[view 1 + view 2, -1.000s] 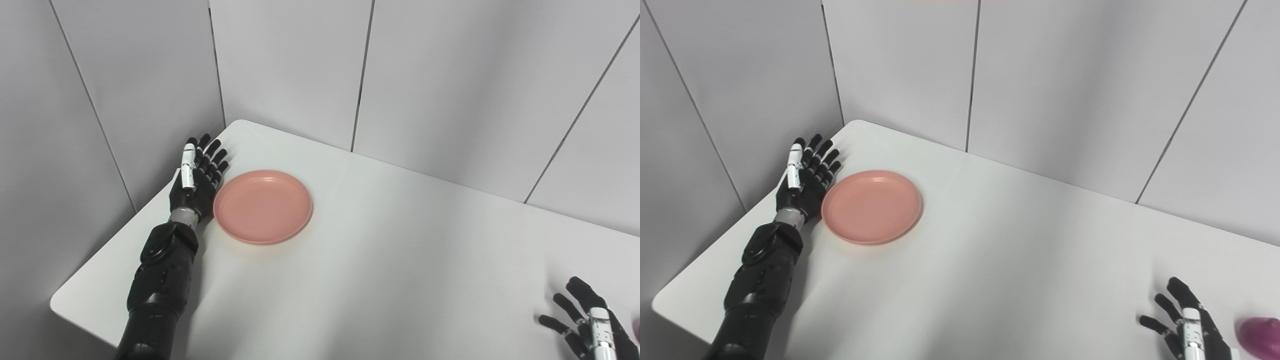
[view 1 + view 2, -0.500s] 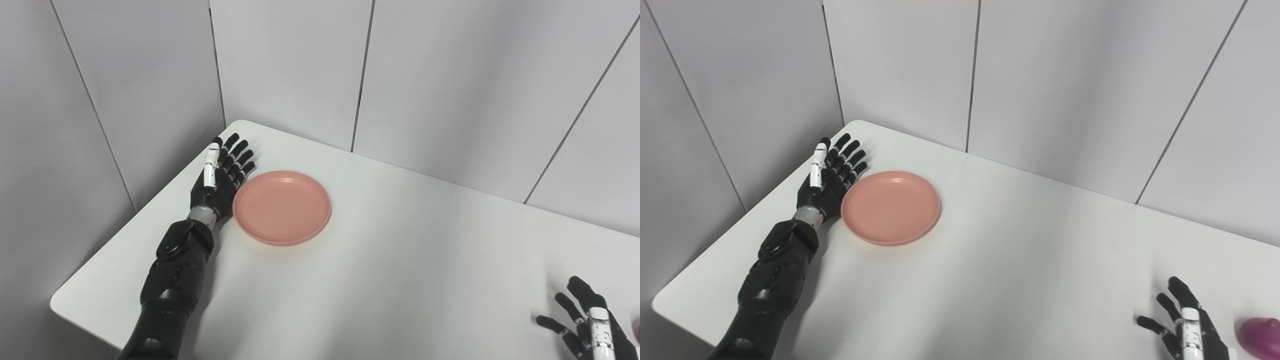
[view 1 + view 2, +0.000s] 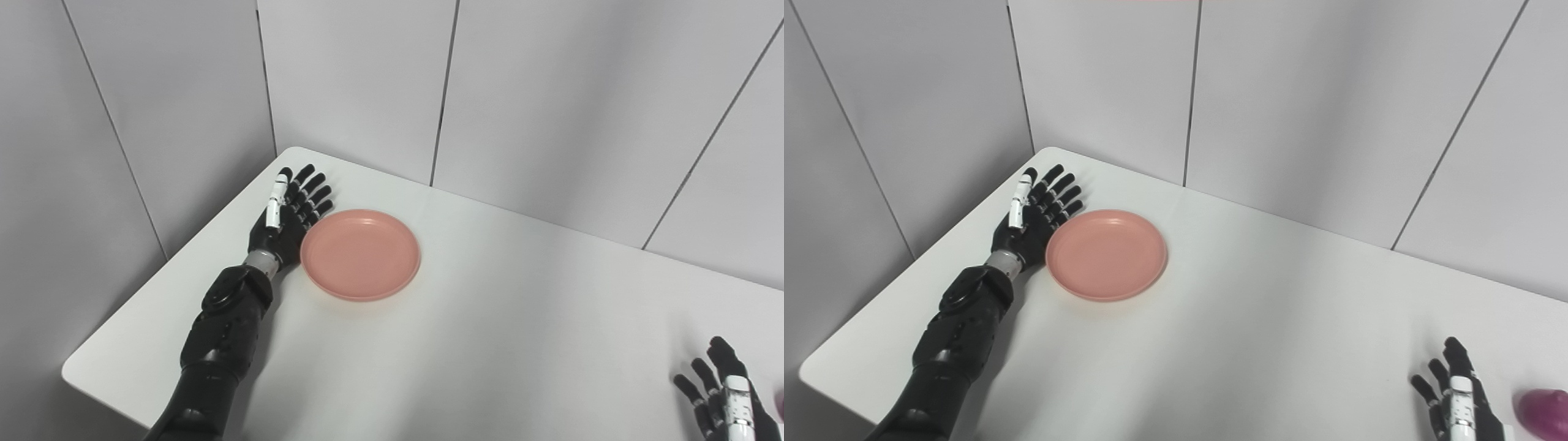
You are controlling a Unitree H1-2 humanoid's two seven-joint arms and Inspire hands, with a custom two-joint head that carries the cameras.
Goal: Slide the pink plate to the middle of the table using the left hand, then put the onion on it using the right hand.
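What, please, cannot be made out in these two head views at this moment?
- Onion: cut off by the right eye view's right and bottom edges; only a sliver shows in the left eye view.
- Right hand: its palm runs off the bottom edge in both views.
- Left hand: whether its palm side touches the pink plate rim is hidden behind the hand.

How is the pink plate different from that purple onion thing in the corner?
The pink plate is flat, wide and pale pink; the onion is rounded, smaller-looking and purple. The plate is fully in view toward the left of the table, with the open left hand against its rim; the onion sits at the picture's right edge, partly cut off, beside the open right hand. Both rest on the white table.
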